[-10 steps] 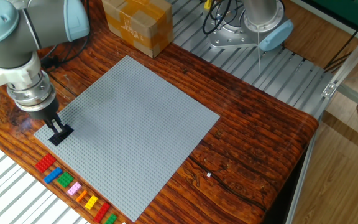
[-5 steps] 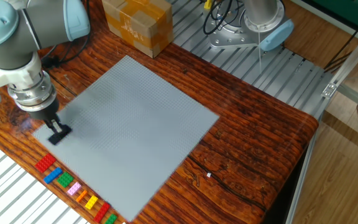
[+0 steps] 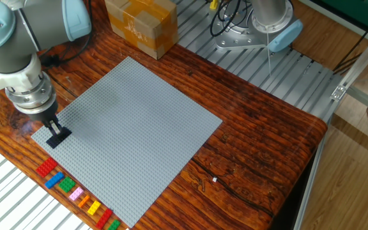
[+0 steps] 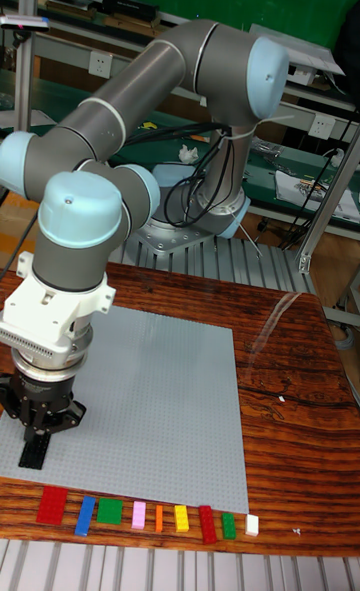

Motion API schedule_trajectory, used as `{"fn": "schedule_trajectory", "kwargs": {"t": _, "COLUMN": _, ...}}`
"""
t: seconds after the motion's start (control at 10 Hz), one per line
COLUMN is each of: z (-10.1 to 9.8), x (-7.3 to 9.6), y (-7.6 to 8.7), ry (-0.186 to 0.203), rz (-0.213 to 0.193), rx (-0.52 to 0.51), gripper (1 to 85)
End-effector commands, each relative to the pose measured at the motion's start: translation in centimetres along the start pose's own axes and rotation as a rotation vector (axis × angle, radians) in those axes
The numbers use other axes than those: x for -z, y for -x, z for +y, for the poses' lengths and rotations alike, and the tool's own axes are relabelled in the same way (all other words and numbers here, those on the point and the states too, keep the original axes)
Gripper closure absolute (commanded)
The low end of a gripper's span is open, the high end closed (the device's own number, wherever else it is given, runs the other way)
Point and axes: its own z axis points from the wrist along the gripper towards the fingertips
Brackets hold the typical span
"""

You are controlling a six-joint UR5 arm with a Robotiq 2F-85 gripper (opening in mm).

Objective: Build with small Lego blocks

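My gripper [image 3: 54, 130] stands over the left corner of the grey baseplate [image 3: 139, 128], shut on a black Lego block [image 3: 57, 137] that rests on the plate's studs. From the tall fixed view the gripper [image 4: 35, 439] hangs straight down with the black block [image 4: 32, 454] under its fingertips. Several loose blocks lie in a row on the wood in front of the plate: red [image 3: 46, 168], blue [image 3: 55, 179], green [image 3: 67, 186], pink [image 3: 76, 194], orange [image 3: 85, 200], yellow [image 3: 94, 207], then another red [image 4: 207, 524], a green [image 4: 228, 525] and a white one [image 4: 252, 524].
A brown cardboard box [image 3: 140, 24] stands at the back of the table. The arm's base [image 3: 264, 25] is bolted to the ridged metal surface at the back right. The wooden tabletop [image 3: 260, 160] ends at its right edge.
The gripper has shifted a little to the left with the black block, and the baseplate has slid slightly left with it.
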Motion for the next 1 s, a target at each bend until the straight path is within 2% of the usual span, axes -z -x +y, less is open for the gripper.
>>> {"fn": "schedule_trajectory", "kwargs": {"t": 0.0, "z": 0.0, "x": 0.9, "y": 0.1, "ry": -0.015, "rz": 0.021, "rx": -0.013, "gripper": 84.7}}
{"fn": "schedule_trajectory", "kwargs": {"t": 0.3, "z": 0.4, "x": 1.1, "y": 1.1, "ry": -0.018, "rz": 0.013, "rx": -0.004, "gripper": 84.3}}
{"fn": "schedule_trajectory", "kwargs": {"t": 0.5, "z": 1.0, "x": 2.4, "y": 2.5, "ry": -0.003, "rz": -0.005, "rx": 0.006, "gripper": 80.7}}
{"fn": "schedule_trajectory", "kwargs": {"t": 0.6, "z": 1.9, "x": 3.2, "y": 2.9, "ry": 0.033, "rz": -0.004, "rx": 0.012, "gripper": 79.0}}
{"fn": "schedule_trajectory", "kwargs": {"t": 0.8, "z": 2.3, "x": 3.5, "y": 3.1, "ry": 0.041, "rz": 0.005, "rx": 0.078, "gripper": 63.3}}
{"fn": "schedule_trajectory", "kwargs": {"t": 0.9, "z": 3.2, "x": 3.4, "y": 3.5, "ry": 0.054, "rz": 0.003, "rx": 0.075, "gripper": 61.7}}
